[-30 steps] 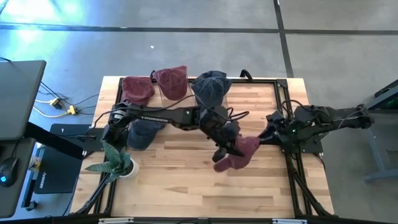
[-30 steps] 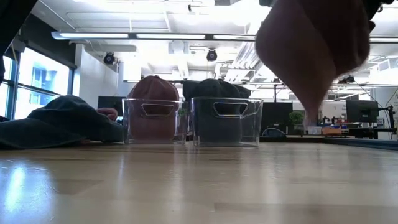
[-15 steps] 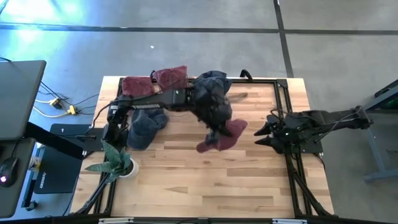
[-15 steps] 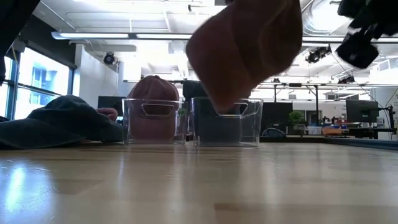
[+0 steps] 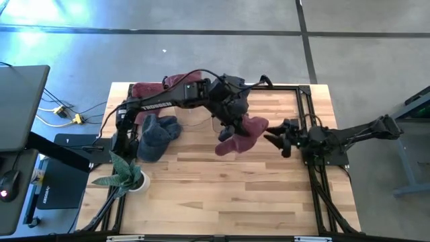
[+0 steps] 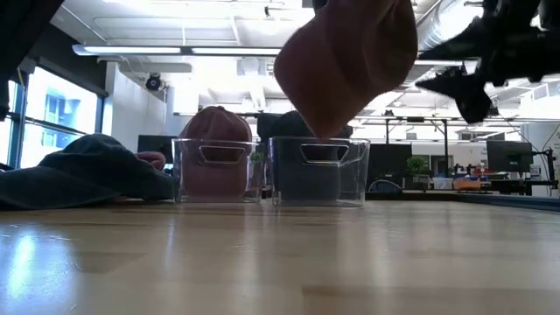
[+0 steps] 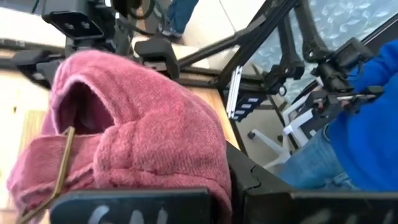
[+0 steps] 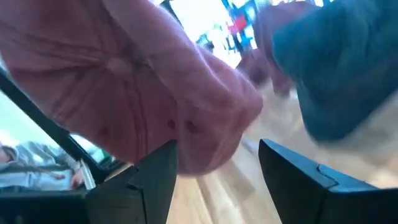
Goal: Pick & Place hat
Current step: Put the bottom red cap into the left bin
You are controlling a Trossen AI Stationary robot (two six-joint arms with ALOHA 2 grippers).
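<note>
Bright, even overhead light. Low view: ceiling strip lights [image 6: 219, 50] glare white, window [image 6: 48, 118] blown out, sheen on table [image 6: 262, 262] near edge, pink hat [image 6: 346, 66] soft. Right wrist view heavily blurred throughout.

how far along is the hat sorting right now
Done: a red hat and a dark hat already sit in the two clear bins. In hand: the left gripper is shut on a red cap, held above the table; the right gripper is open beside it. Left: placing that cap, plus the blue hat and another red hat on the table.
</note>
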